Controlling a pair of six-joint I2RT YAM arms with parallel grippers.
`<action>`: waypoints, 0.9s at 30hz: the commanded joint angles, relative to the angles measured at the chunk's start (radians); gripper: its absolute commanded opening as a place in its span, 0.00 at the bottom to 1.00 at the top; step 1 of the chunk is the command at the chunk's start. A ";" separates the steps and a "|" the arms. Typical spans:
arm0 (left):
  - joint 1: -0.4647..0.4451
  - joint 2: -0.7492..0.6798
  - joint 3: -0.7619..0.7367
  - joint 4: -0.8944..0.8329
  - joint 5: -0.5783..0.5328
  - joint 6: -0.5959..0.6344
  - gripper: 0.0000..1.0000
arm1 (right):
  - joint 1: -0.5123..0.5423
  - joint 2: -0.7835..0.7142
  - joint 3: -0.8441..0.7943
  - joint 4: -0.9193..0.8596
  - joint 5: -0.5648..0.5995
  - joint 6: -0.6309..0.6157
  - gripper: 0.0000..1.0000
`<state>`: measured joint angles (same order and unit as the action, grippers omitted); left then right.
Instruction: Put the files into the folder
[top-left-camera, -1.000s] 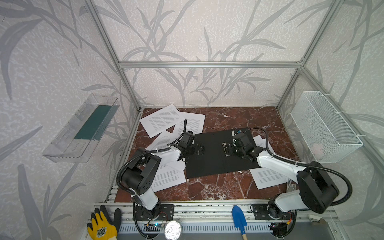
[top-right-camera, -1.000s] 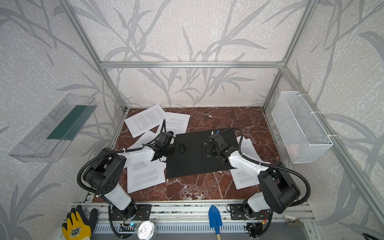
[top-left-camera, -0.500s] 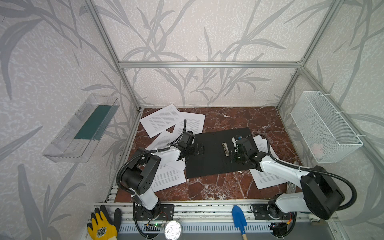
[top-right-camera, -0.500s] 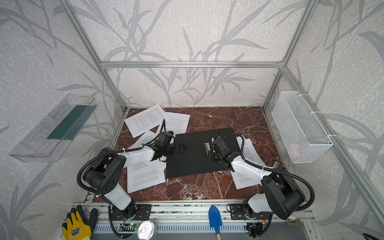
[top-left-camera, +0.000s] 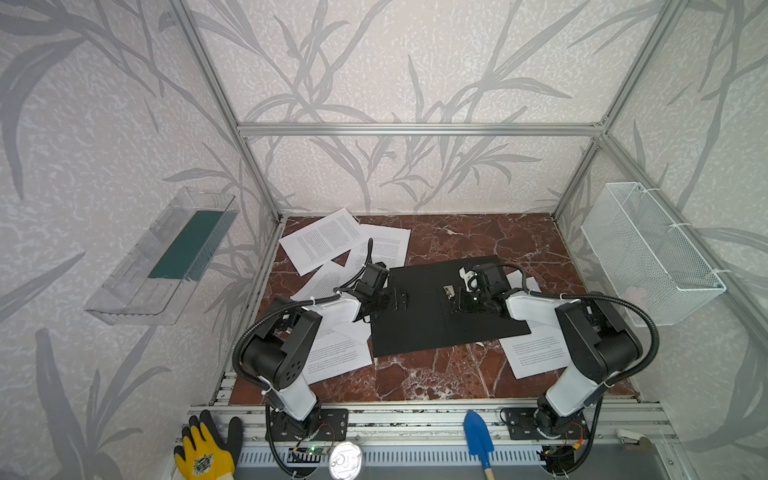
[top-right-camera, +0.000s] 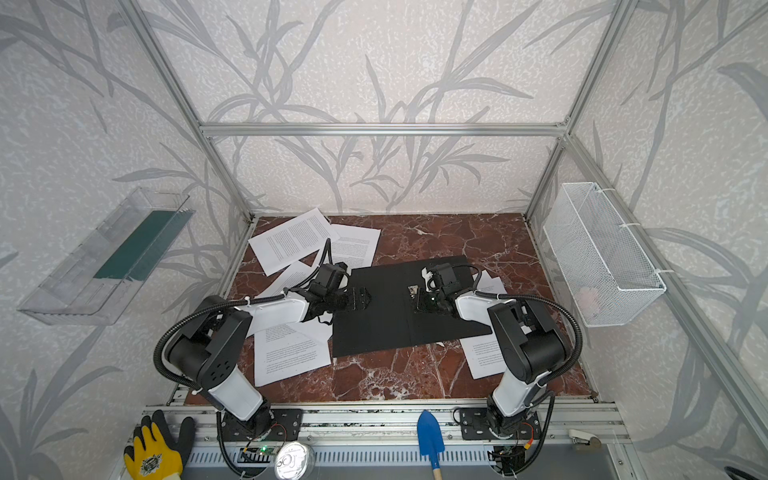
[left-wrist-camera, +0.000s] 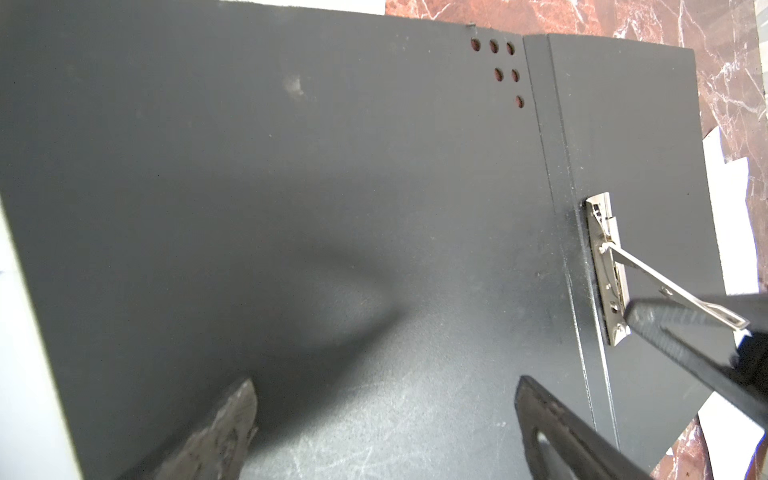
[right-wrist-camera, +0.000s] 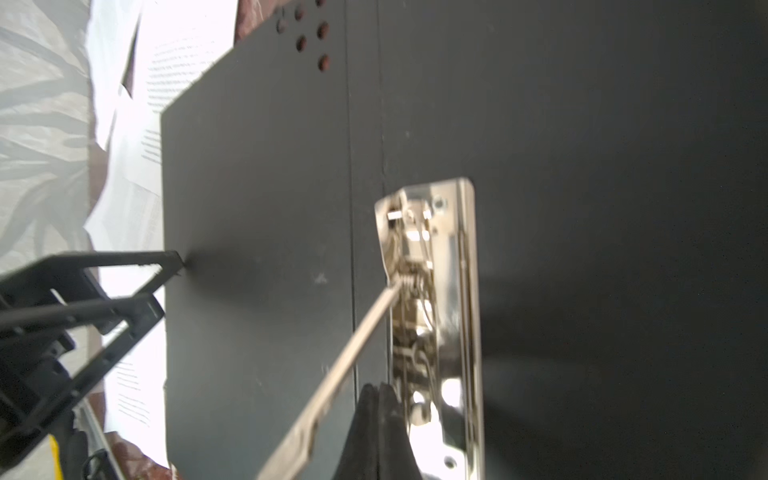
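Right wrist view shows the right tool (right-wrist-camera: 377, 392) pinched fully shut, its fingertips just beside the raised lever (right-wrist-camera: 353, 345) of the metal clip (right-wrist-camera: 455, 291). The lever leans against the tool and does not sit between its fingers. Under this tool the folder (right-wrist-camera: 257, 166) lies open and flat on the desk (top-left-camera: 457, 237), inside faces up, with six small holes near one corner. Its long axis runs from this tool across to the left tool (left-wrist-camera: 386, 382). Its spine crease runs away from both tools toward the back wall, slightly skewed. The left tool stands wide and holds nothing, one fingertip touching the folder's cover near its outer edge. In both top views the right arm (top-left-camera: 590, 345) and left arm (top-left-camera: 286, 349) reach forward low, elbows folded, wrists angled toward each other. The files (top-left-camera: 328, 239) lie scattered on the desk beyond and behind the left tool and beside the right arm. Their black print is too small to read.
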<state>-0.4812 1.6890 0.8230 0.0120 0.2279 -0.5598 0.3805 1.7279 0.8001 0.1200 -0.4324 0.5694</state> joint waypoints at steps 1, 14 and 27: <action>0.008 0.084 -0.077 -0.251 0.000 -0.016 0.99 | -0.034 0.050 0.048 0.066 -0.117 0.022 0.01; 0.008 0.059 -0.081 -0.247 0.020 -0.009 0.99 | -0.089 0.255 0.287 -0.011 -0.214 0.027 0.00; 0.006 -0.072 -0.044 -0.221 0.150 -0.049 0.99 | -0.072 0.158 0.404 -0.105 -0.274 0.006 0.18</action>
<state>-0.4755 1.6344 0.8143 -0.0586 0.3199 -0.5674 0.2920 1.9804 1.1965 0.0425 -0.6792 0.5930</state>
